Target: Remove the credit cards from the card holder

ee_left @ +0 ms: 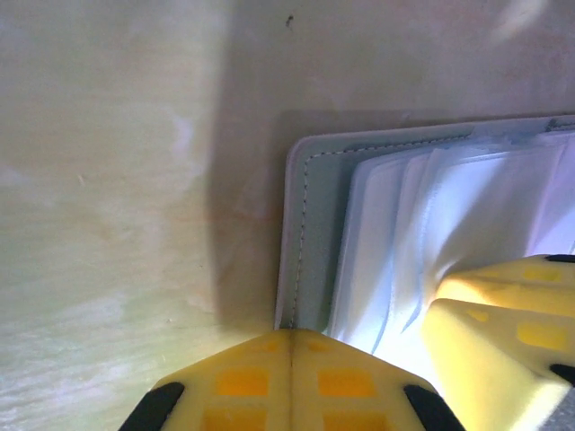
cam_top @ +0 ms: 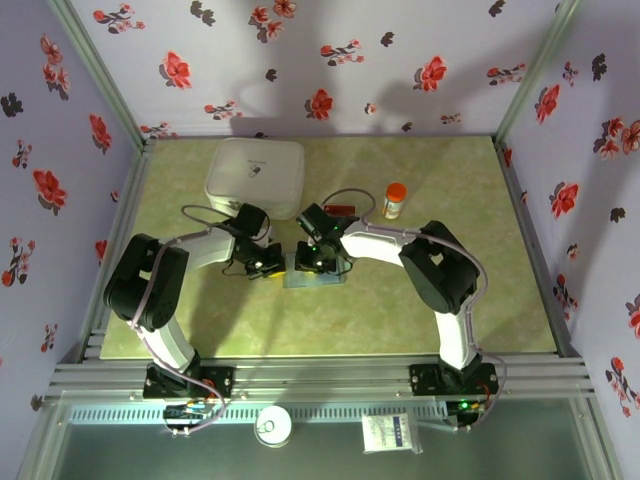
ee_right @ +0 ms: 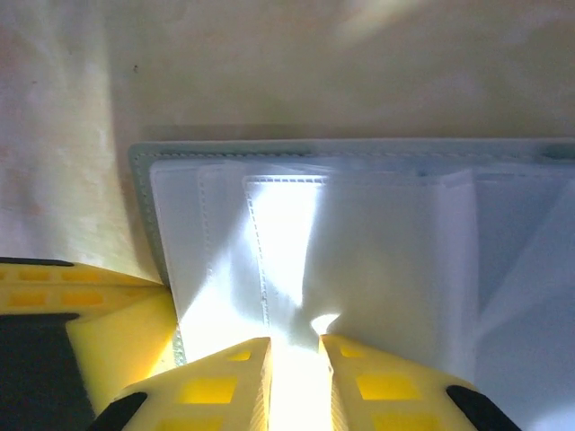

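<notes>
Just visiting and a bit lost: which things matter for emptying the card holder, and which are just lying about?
Part of the job: card holder, small red card, left gripper, right gripper.

Just lying about: white box, orange-capped bottle, tape roll, white packet.

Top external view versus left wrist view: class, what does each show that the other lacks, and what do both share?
Top external view: a white rounded plastic box, a small orange-capped bottle and both arms whole. Left wrist view: stitching and clear plastic sleeves on the slate grey-blue bifold card holder. Shared: that holder, the pale green table and yellow fingers at the holder.
</notes>
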Robot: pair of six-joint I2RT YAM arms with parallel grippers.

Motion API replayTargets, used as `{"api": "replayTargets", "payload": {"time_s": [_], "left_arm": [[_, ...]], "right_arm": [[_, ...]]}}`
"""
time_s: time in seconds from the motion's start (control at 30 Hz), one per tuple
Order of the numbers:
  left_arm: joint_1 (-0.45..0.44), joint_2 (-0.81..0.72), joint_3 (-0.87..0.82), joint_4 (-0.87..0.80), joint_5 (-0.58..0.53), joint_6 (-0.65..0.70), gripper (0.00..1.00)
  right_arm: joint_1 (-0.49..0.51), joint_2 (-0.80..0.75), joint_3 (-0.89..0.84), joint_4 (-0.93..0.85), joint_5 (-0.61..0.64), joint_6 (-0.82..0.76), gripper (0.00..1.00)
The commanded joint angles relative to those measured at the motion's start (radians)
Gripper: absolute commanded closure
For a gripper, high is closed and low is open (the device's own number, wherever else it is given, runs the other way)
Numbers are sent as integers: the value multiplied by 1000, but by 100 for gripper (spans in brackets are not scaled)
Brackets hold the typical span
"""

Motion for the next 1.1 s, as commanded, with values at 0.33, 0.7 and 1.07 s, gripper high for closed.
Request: {"api": "replayTargets", "payload": {"time_s": [0.33, 0.7, 1.07], "left_arm": [[85, -226, -21, -123, -232, 94, 71], [196, -441, -39, -186, -527, 210, 0], [295, -567, -220, 171, -825, 388, 0]], "right_arm": [[-78, -288, -103, -119, 229, -140, 51], [-264, -539, -290, -131, 519, -340, 1], [-478, -713, -693, 535, 833, -740, 1]]}}
